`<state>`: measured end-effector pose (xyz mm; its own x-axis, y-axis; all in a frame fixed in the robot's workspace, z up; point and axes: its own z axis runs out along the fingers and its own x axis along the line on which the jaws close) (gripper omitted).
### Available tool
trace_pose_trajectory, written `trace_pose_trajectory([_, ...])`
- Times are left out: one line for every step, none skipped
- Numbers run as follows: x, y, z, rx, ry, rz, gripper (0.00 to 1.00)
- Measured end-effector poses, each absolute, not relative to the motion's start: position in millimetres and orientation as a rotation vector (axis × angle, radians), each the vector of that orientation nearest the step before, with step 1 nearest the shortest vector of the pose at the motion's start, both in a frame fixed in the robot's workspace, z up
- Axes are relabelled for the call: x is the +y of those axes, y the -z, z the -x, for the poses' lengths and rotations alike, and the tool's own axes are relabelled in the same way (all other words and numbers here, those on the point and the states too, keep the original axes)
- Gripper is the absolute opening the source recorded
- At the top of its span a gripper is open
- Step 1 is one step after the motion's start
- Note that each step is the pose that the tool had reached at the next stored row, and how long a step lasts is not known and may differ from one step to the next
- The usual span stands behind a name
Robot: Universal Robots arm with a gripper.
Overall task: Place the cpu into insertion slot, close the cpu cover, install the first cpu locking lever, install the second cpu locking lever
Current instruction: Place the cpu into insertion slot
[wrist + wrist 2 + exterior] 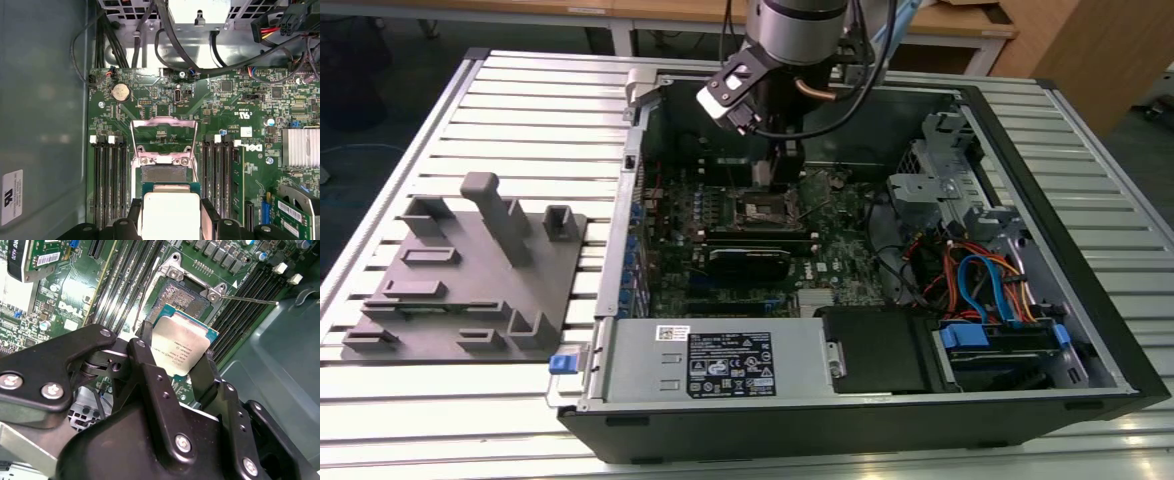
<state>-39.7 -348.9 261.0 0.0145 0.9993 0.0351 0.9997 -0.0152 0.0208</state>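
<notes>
The cpu (182, 347) was found clear of the board, silver face uppermost, pinched along two opposite edges by the gripper (177, 354). The dark fingers (206, 374) were seen pressed against those edges, and the chip's green border showed beyond them. It was judged not yet seated.

The insertion slot (164, 174) was noted just beyond the chip's free edge, on the side away from the gripper's body. In the second wrist view the chip's far corner overlapped the slot's near rim. A gap in height between the two was judged to exist, though its extent could not be told. The chip being square, no long axis was recorded; in the first wrist view its edges ran about parallel to the slot's rim.

The cpu cover (162, 123) was observed raised on its hinge at the far side of the slot, leaving the socket open. One thin locking lever (250, 300) was seen swung out to the side, unlatched. Memory slots (107, 185) flanked the socket on the green motherboard (150, 100).

In the exterior view the arm (787, 40) was seen reaching down into the open computer case (1094, 300), which lay on a slatted table (520, 90).
</notes>
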Motion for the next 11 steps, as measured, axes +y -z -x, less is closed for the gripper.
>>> trace_pose_trajectory([-348.9, -259.6, 39.7, -2.199, 0.063, 2.230, 0.54])
trace_pose_trajectory([-348.9, -258.2, 39.7, -2.201, 0.065, 2.229, 0.54])
trace_pose_trajectory([-348.8, -256.7, 39.7, -2.204, 0.067, 2.228, 0.54])
trace_pose_trajectory([-348.8, -255.2, 39.7, -2.207, 0.069, 2.227, 0.54])
trace_pose_trajectory([-348.7, -253.8, 39.7, -2.210, 0.072, 2.226, 0.54])
trace_pose_trajectory([-348.7, -252.6, 39.7, -2.211, 0.073, 2.226, 0.54])
trace_pose_trajectory([-348.7, -252.2, 39.7, -2.211, 0.073, 2.226, 0.54])
trace_pose_trajectory([-348.7, -252.2, 39.7, -2.212, 0.073, 2.226, 0.54])
trace_pose_trajectory([-348.7, -252.2, 39.7, -2.212, 0.073, 2.226, 0.54])
trace_pose_trajectory([-348.7, -252.2, 39.7, -2.212, 0.073, 2.226, 0.54])
trace_pose_trajectory([-348.7, -252.2, 39.7, -2.212, 0.073, 2.226, 0.54])
